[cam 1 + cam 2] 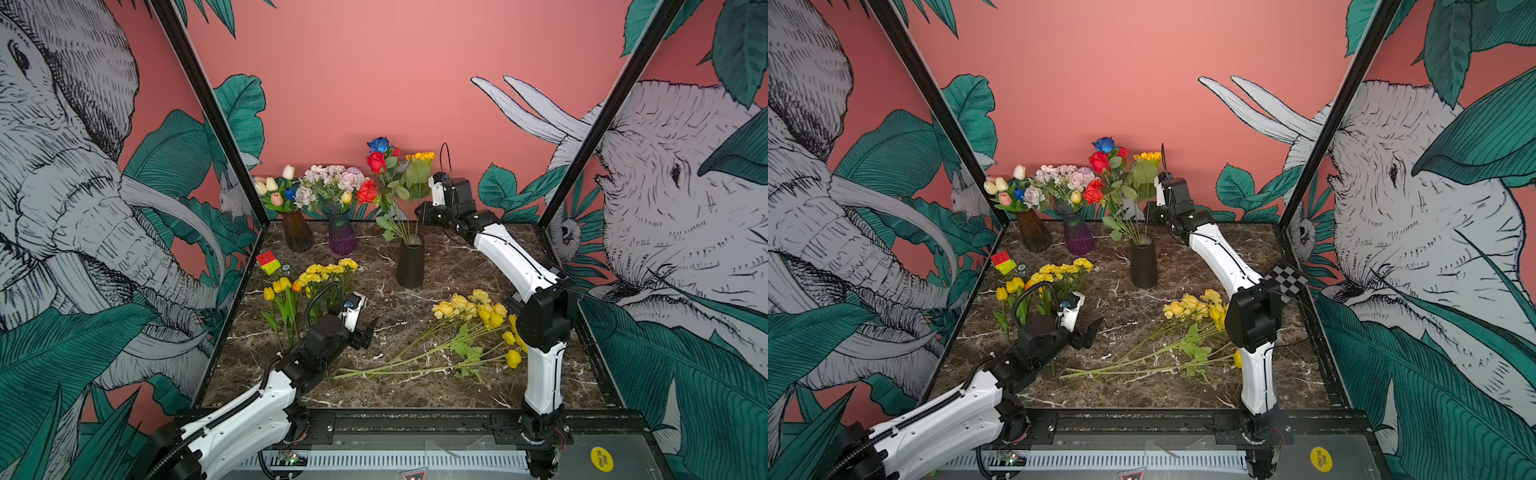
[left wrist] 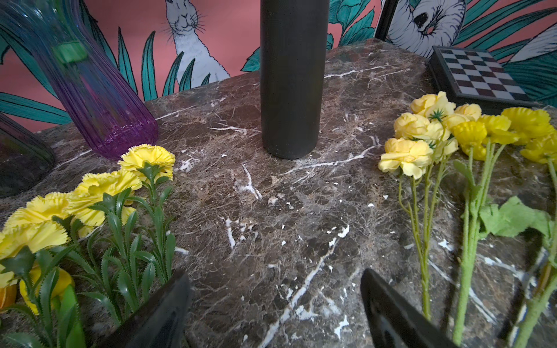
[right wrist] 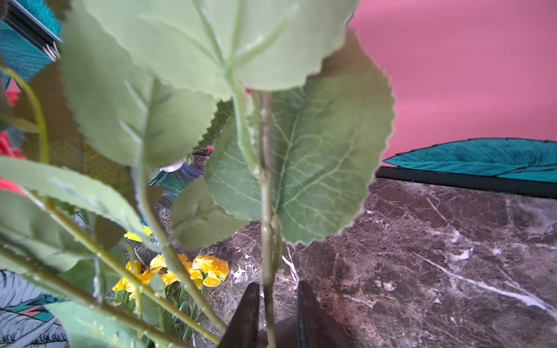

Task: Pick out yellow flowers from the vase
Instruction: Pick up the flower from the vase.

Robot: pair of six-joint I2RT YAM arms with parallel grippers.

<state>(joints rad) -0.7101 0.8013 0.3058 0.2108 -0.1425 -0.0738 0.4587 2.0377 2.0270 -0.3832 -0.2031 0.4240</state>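
Note:
A black vase point(image 1: 410, 262) at the back holds red and blue roses and one bunch of yellow flowers point(image 1: 422, 156). My right gripper point(image 1: 419, 214) reaches into its stems. In the right wrist view its jaws point(image 3: 277, 296) stand narrowly apart around a thin green stem point(image 3: 266, 211) with broad leaves, a small gap still showing; the stem's head is hidden. More yellow flowers lie on the table: carnations and tulips point(image 1: 328, 270) at the left, a spray point(image 1: 469, 309) at the right. My left gripper point(image 2: 272, 272) hangs open and empty between the two piles.
A brown vase point(image 1: 297, 232) and a purple vase point(image 1: 342, 237) with mixed flowers stand at the back left; a yellow tulip point(image 1: 346, 196) sits in the purple one. A colour cube point(image 1: 268, 262) lies by the left wall, a chessboard point(image 1: 1285, 278) by the right.

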